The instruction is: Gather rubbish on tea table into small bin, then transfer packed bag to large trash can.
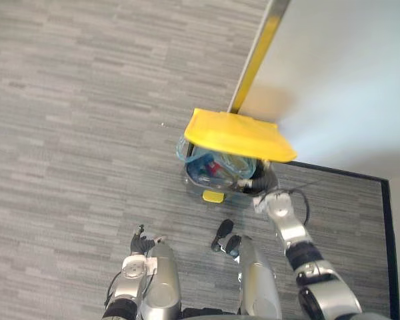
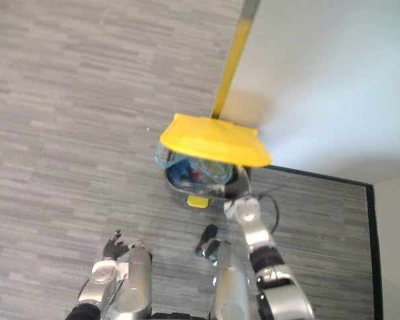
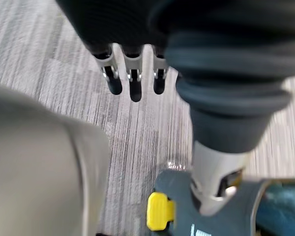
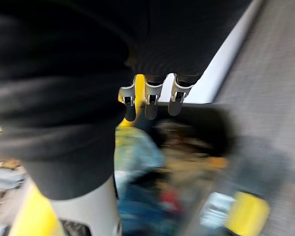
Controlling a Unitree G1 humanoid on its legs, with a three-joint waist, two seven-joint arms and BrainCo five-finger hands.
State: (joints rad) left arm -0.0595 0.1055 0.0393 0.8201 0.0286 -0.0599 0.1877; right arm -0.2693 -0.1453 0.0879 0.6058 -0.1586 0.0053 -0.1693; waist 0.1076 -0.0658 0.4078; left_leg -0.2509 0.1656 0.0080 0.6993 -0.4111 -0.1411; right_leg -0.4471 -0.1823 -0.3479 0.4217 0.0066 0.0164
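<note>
The right arm is stretching forward and down with the right hand point(image 1: 259, 184) holding its fingers point(image 4: 150, 104) straight and relaxed, gripping nothing, while the left arm is hanging low beside the body, the left hand point(image 1: 141, 241) keeping its fingers point(image 3: 132, 84) loosely extended.

Yellow lid point(image 1: 237, 135) covers trash can point(image 1: 199, 187) from 10 to 2 o'clock. Stuff in blue bag point(image 1: 199, 163) blurry, too small to name. Right hand point(image 1: 260, 183) at can's 4 o'clock, partly under lid.

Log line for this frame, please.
phase: at large trash can | lid: yellow, raised | bag: blue, inside can | right hand: open, over can rim | left hand: open, low at side
</note>
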